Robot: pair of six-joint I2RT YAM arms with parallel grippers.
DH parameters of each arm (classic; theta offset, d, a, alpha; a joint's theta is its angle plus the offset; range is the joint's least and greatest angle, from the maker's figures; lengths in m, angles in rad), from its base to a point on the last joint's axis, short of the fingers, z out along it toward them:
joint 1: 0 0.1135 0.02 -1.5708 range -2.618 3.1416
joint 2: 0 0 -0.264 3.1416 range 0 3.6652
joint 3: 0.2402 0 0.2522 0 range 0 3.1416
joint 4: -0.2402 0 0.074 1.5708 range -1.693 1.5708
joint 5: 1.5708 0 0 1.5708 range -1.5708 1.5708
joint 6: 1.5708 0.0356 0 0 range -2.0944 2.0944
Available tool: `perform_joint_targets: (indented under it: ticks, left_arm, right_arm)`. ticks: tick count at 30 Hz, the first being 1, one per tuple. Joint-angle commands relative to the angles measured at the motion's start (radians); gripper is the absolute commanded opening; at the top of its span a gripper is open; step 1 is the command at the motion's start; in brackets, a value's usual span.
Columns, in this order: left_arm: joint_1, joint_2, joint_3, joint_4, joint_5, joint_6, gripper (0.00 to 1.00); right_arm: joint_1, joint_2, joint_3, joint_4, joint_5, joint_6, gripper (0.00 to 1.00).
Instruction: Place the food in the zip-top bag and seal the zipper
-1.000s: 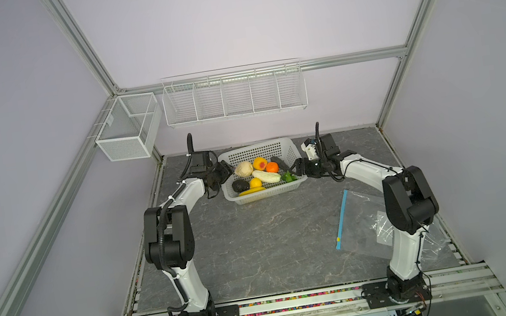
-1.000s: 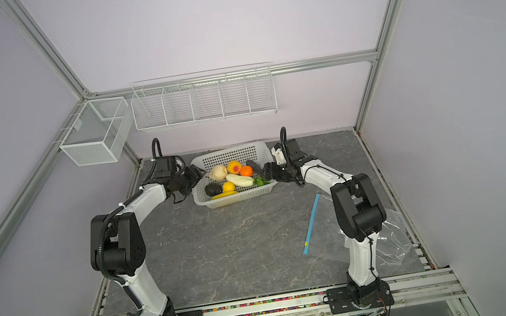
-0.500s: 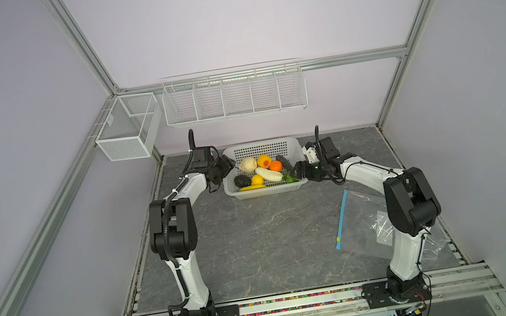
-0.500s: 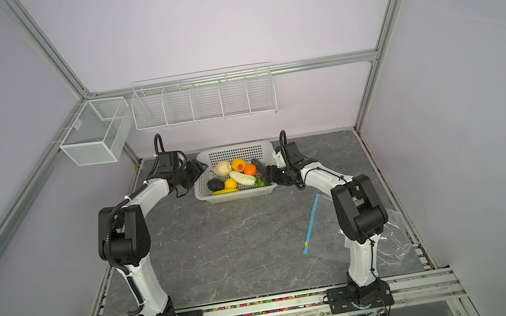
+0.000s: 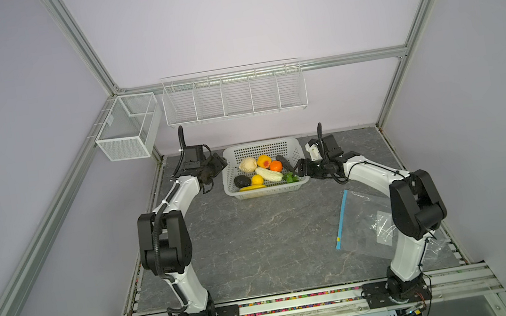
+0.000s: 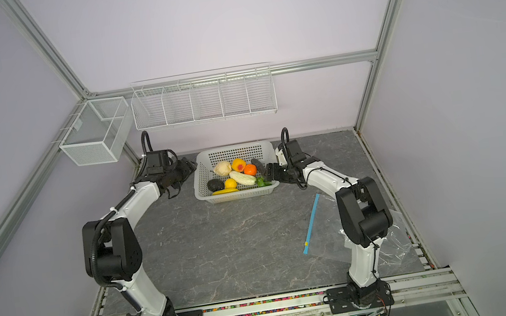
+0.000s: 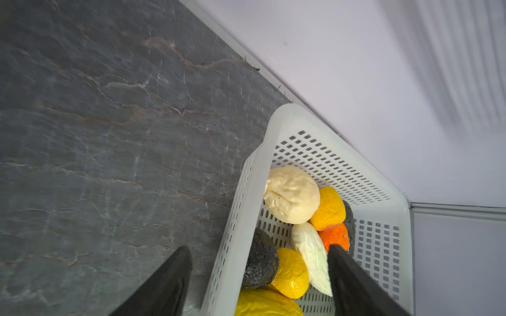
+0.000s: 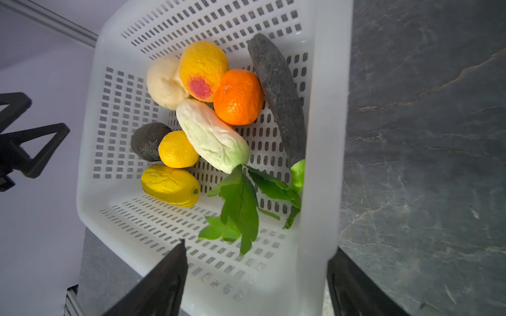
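Observation:
The food lies in a white perforated basket at the back middle: an orange piece, a white gourd, leafy greens, plus yellow, beige and black pieces. My left gripper is open and is just left of the basket's left end wall, both fingers outside. At the other end my right gripper is open across the right wall. The zip-top bag lies flat at the right front, its blue zipper facing the table's middle.
My right arm's elbow hangs over the bag's far side. A wire rack hangs on the back wall and a mesh box on the left frame. The grey stone table stretches between basket and bag.
The basket has settled slightly farther back on the table. Both grippers stay at its ends and the right jaws have widened.

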Motion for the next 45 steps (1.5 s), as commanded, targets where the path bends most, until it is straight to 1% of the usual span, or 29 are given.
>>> perform_joint_targets:
  ticks: [1, 6, 9, 13, 16, 18, 20, 23, 25, 29, 34, 36, 38, 40, 41, 43, 45]
  left_arm:
    - [-0.001, -0.064, -0.047, -0.023, -0.065, 0.038, 0.78]
    - [-0.013, -0.206, -0.183, -0.024, -0.06, 0.044, 0.77]
    - [-0.04, -0.305, -0.266, -0.066, -0.062, 0.06, 0.78]
    - [-0.105, -0.443, -0.363, -0.135, -0.059, 0.08, 0.78]
    - [-0.154, -0.543, -0.445, -0.161, -0.038, 0.075, 0.79]
    - [-0.178, -0.59, -0.488, -0.166, -0.012, 0.061, 0.8]
    - [-0.21, -0.624, -0.521, -0.162, 0.006, 0.04, 0.82]
    - [-0.271, -0.638, -0.546, -0.149, 0.017, 0.019, 0.86]
    - [-0.294, -0.633, -0.561, -0.123, 0.037, 0.02, 0.88]
    - [-0.299, -0.623, -0.596, -0.072, 0.082, 0.016, 0.89]
    - [-0.3, -0.602, -0.638, -0.014, 0.109, 0.005, 0.9]
    - [-0.299, -0.591, -0.636, -0.008, 0.117, 0.008, 0.9]
    - [-0.3, -0.587, -0.638, 0.0, 0.121, 0.007, 0.9]
    - [-0.299, -0.583, -0.64, 0.006, 0.123, 0.007, 0.9]
    - [-0.299, -0.581, -0.64, 0.007, 0.121, 0.007, 0.9]
    - [-0.299, -0.576, -0.645, 0.016, 0.123, 0.003, 0.9]
    - [-0.299, -0.57, -0.652, 0.029, 0.126, -0.004, 0.9]
  right_arm:
    - [-0.006, -0.048, 0.008, -0.023, 0.034, -0.002, 0.8]
    - [-0.005, -0.11, -0.022, -0.049, 0.054, -0.002, 0.81]
    - [-0.004, -0.168, -0.044, -0.138, 0.116, -0.016, 0.8]
    - [-0.002, -0.26, -0.094, -0.314, 0.274, -0.026, 0.75]
    - [-0.003, -0.334, -0.153, -0.451, 0.43, -0.024, 0.73]
    - [-0.004, -0.384, -0.215, -0.496, 0.512, -0.02, 0.72]
    - [-0.006, -0.423, -0.28, -0.514, 0.556, -0.002, 0.72]
    - [-0.004, -0.435, -0.339, -0.515, 0.558, 0.036, 0.71]
    - [-0.004, -0.421, -0.36, -0.502, 0.541, 0.053, 0.71]
    - [0.007, -0.377, -0.383, -0.47, 0.519, 0.082, 0.7]
    - [0.038, -0.307, -0.394, -0.423, 0.498, 0.122, 0.67]
    - [0.049, -0.272, -0.392, -0.412, 0.5, 0.139, 0.65]
    - [0.055, -0.23, -0.383, -0.421, 0.517, 0.159, 0.61]
    - [0.059, -0.189, -0.365, -0.453, 0.548, 0.185, 0.55]
    - [0.061, -0.173, -0.364, -0.457, 0.554, 0.189, 0.54]
    - [0.065, -0.161, -0.376, -0.441, 0.551, 0.197, 0.53]
    - [0.066, -0.158, -0.389, -0.425, 0.55, 0.207, 0.49]
